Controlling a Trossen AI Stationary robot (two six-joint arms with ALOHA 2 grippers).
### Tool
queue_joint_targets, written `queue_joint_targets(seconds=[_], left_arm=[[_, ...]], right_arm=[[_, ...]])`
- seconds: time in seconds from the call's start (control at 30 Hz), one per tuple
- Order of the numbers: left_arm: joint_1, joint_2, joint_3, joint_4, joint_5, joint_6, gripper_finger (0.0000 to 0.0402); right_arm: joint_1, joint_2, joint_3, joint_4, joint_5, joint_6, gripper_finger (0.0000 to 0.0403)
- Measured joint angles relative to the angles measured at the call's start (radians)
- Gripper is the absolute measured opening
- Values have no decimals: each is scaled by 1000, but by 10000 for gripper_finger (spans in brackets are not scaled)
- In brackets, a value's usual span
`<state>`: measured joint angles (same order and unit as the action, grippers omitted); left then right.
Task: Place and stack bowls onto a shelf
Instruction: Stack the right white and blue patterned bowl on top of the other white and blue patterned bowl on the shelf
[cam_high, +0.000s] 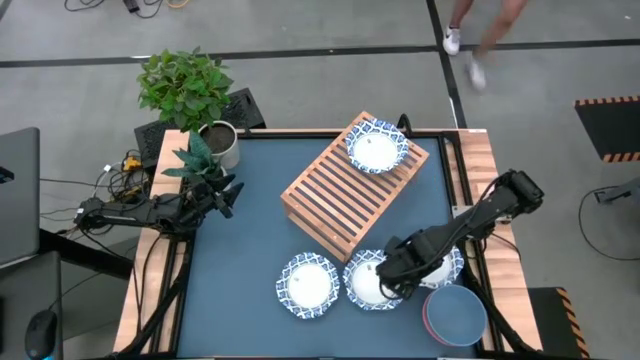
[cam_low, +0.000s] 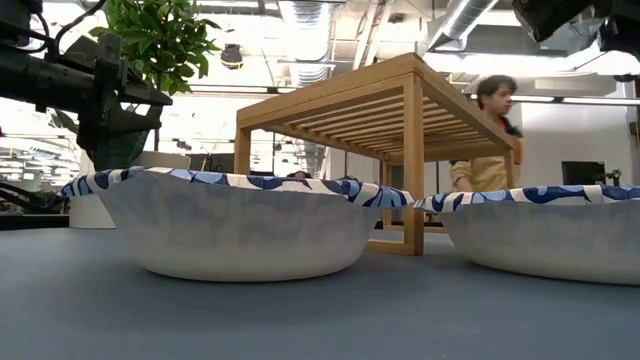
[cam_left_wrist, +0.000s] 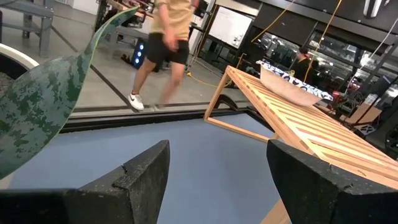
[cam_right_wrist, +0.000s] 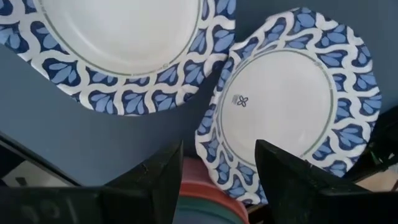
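At the near edge of the blue tabletop, the right gripper hangs low over a round bowl with a blue-and-white patterned rim and white centre. Its fingers are spread to a moderate gap straddling that bowl's rim and hold nothing, which looks like the set-up for a rim pinch. Just beside this bowl, to its left in the high view, sits a second patterned bowl; their rims are close, though whether they touch is unclear. At the near right corner lies a stack of plain bowls, a blue one on top with a pink-red rim showing under it; the right wrist view hints at a green one too. The bowls are probably grouped here within the right arm's easy reach.

Farther back, the low light-brown wooden slatted shelf stands at an angle across the table's middle, and a third patterned bowl sits alone on its far end. Nothing is stacked there yet.

The left gripper waits at the far left by a potted green plant, fingers wide apart and empty. A person walks beyond the table.
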<state>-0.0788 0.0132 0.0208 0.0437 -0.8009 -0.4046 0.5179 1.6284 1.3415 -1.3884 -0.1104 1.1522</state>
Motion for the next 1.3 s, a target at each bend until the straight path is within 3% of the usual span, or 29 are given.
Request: queue_joint_targets(seconds=[0.4, 1.3], left_arm=[[0, 0, 0, 0, 0, 0, 253], [0, 0, 0, 0, 0, 0, 253]], right_arm=[[1, 8, -91, 31, -72, 2, 225], [19, 8, -278, 232, -120, -1, 212]])
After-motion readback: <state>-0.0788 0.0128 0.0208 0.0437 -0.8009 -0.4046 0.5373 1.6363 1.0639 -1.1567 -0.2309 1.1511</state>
